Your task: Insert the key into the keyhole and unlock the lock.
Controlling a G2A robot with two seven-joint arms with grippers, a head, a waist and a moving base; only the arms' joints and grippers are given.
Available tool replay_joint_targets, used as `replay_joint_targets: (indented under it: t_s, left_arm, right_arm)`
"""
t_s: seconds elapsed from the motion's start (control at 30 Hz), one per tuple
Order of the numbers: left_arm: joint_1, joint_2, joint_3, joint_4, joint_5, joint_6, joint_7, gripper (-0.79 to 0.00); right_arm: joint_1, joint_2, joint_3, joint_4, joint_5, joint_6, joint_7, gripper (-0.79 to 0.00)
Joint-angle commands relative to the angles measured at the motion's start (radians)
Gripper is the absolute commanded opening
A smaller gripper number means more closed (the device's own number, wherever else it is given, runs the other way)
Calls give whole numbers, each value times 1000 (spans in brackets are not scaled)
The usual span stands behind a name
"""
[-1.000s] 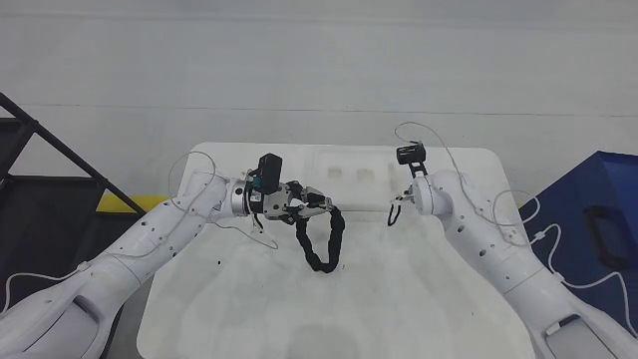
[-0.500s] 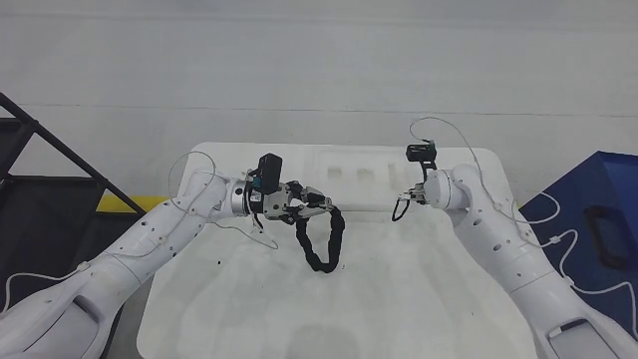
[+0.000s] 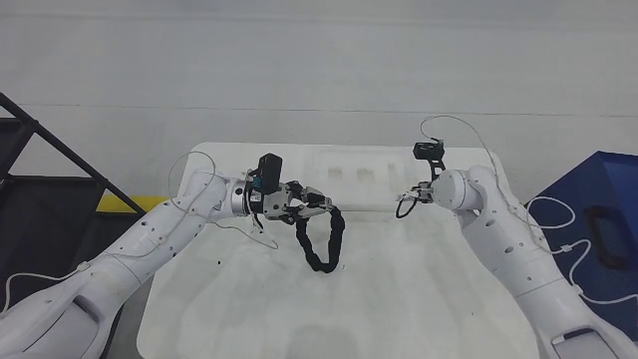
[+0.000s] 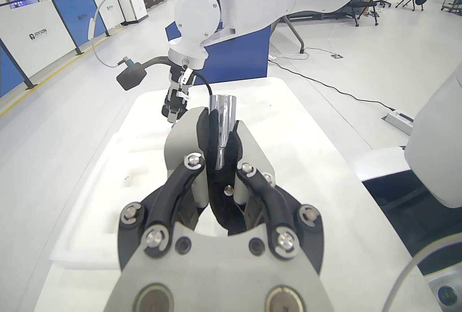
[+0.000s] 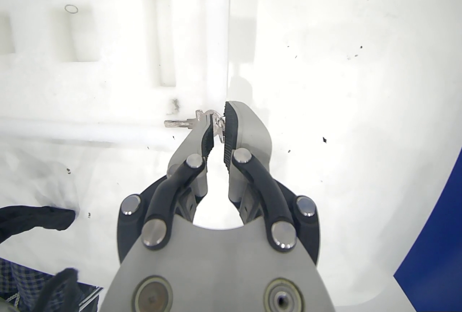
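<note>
Top view: over the white desk (image 3: pixel 399 299), the left hand (image 3: pixel 307 199) is clenched on the head of a black fabric-sleeved chain lock (image 3: pixel 321 244), whose loop droops toward the near edge. The right hand (image 3: pixel 403 205) hangs well apart to the right, just beside a white foam tray (image 3: pixel 349 174) on the far side. What that hand has between its fingers is too small to tell from above.

Left wrist view: the left hand's fingers (image 4: pixel 249 143) pinch the lock's shiny chrome cylinder (image 4: pixel 223 111), which juts past the fingertips toward the right hand (image 4: pixel 174 113) beyond. The cylinder's end face, where the keyhole should be, is turned away from this camera.

Right wrist view: close range settles the question, with the right hand's fingers parted around the bow of a small silver metal key (image 5: pixel 177 123). The blade sticks out sideways over the foam tray's edge, on the side where the lock's black sleeve shows.

By these pictures the task stands at the approach, with only the lock gripped and key and keyhole not yet brought together. The next move likely calls for closing on the key, carrying the blade to the cylinder's end, lining it up with the cylinder's axis and pushing straight in before any turn. A slight tilt could send the blade skidding off the chrome.
</note>
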Motion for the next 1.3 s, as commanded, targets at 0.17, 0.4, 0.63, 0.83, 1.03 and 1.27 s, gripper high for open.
replay_joint_targets:
  t_s: [0.17, 0.4, 0.63, 0.83, 1.03, 1.27]
  left_arm:
    - [0, 0, 0, 0, 0, 0, 0, -785]
    - [0, 0, 0, 0, 0, 0, 0, -785]
    - [0, 0, 0, 0, 0, 0, 0, -785]
    - [0, 0, 0, 0, 0, 0, 0, -785]
    - [0, 0, 0, 0, 0, 0, 0, -785]
    - [0, 0, 0, 0, 0, 0, 0, -785]
  right_arm:
    - [-8, 1, 35, 34, 61, -44, -13, -508]
    - [-5, -6, 42, 72, 125, -124, -37, -520]
    - [16, -15, 26, 115, 132, -132, -45, -520]
    - [26, -23, 11, 138, 132, -142, -49, -579]
    - [37, -29, -2, 159, 120, -132, -50, -785]
    - [31, -20, 21, 113, 87, -119, -42, -785]
